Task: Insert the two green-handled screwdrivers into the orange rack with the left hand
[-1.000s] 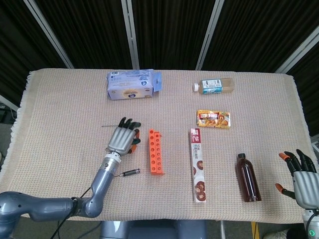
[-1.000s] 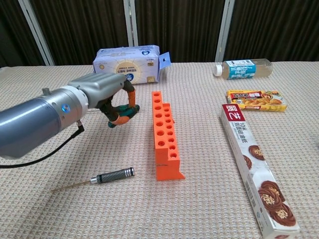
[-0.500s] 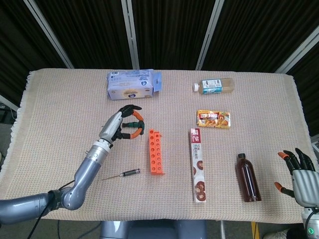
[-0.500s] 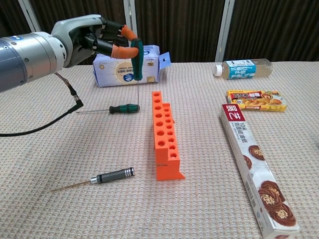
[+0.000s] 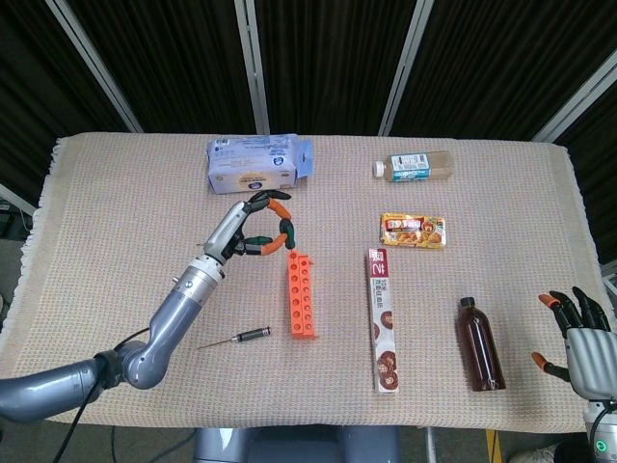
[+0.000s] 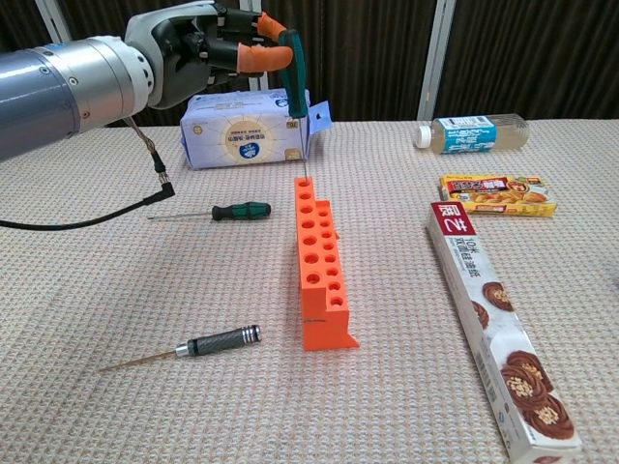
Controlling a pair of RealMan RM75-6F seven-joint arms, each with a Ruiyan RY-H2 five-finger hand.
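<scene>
My left hand (image 5: 246, 231) (image 6: 208, 48) holds one green-handled screwdriver (image 6: 297, 77) (image 5: 287, 234) upright in its fingertips, tip down. The thin shaft reaches down to the far end of the orange rack (image 6: 321, 266) (image 5: 302, 297), its tip at the farthest hole; whether it has entered I cannot tell. The second green-handled screwdriver (image 6: 242, 209) lies flat on the cloth left of the rack, hidden under my arm in the head view. My right hand (image 5: 583, 333) hovers at the table's right front corner, fingers spread and holding nothing.
A black-handled screwdriver (image 5: 253, 334) (image 6: 218, 342) lies front left of the rack. A blue tissue pack (image 5: 253, 164) sits at the back, a lying bottle (image 5: 415, 166) and a snack packet (image 5: 414, 230) farther right. A long biscuit box (image 5: 383, 318) and a brown bottle (image 5: 480, 344) lie right of the rack.
The left hand picked one green-handled screwdriver off the cloth, raised it upright and carried it right to the rack's far end. The right hand stayed put.
</scene>
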